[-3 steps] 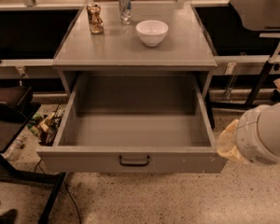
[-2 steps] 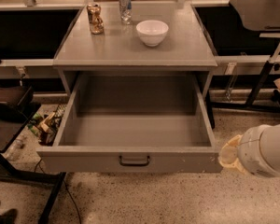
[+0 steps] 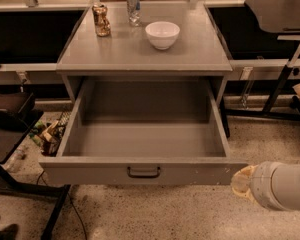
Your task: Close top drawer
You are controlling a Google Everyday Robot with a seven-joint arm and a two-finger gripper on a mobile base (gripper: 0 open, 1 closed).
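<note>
The top drawer [image 3: 190,173] is pulled far out of the grey cabinet [image 3: 120,51]. Its deep grey inside [image 3: 145,139] holds nothing. The tall front panel faces me, with a small dark bar handle [image 3: 143,172] at its centre and white specks near its right end. Of my arm I see only a white link with a tan end [image 3: 242,183] at the lower right, just past the right end of the drawer front and slightly below it. The gripper itself is that tan end.
On the cabinet top stand a white bowl [image 3: 162,34], a silver can [image 3: 133,7] and a brown can [image 3: 101,20]. A black stand [image 3: 10,129] and floor clutter [image 3: 50,134] sit left of the drawer. Dark table legs [image 3: 280,84] stand at the right.
The arm link has dropped lower. The drawer has not moved.
</note>
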